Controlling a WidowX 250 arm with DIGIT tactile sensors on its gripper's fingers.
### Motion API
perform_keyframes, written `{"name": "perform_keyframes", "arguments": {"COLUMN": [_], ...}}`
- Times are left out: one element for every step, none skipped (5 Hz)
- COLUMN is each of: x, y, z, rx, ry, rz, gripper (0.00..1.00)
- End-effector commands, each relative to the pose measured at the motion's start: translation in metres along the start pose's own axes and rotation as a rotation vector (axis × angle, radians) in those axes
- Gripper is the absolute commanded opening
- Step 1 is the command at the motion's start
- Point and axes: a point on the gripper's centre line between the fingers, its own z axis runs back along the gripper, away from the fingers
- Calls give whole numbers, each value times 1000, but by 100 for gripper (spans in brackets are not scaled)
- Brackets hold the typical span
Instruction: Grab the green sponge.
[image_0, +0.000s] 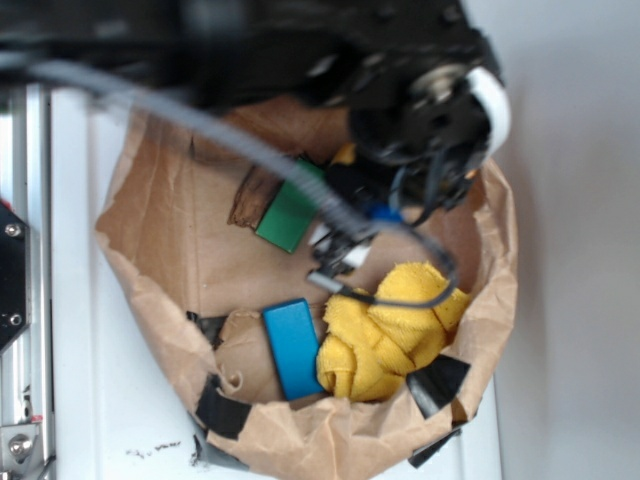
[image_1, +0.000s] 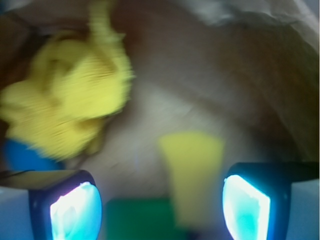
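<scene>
The green sponge is a flat green block lying on the brown paper bag's floor, near the back. In the wrist view it shows blurred at the bottom edge, between the jaws. The gripper is open, its two glowing pads wide apart, and it hovers over the sponge. In the exterior view the dark arm and wrist hang above the bag just right of the sponge, and the fingertips are hidden. A yellow wedge sponge lies beside the green sponge.
A blue block lies at the bag's front, next to a crumpled yellow cloth, which also shows in the wrist view. The paper bag's rolled rim rings everything. A metal rail runs along the left.
</scene>
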Motion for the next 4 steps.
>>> {"name": "perform_keyframes", "arguments": {"x": [44, 29, -5, -28], "y": [42, 28, 6, -1], "z": [-25, 0, 48, 63], "rx": [117, 60, -22, -47], "ry": [-19, -39, -90, -129], "rz": [-44, -117, -174, -217], "gripper": [100, 100, 100, 100]}}
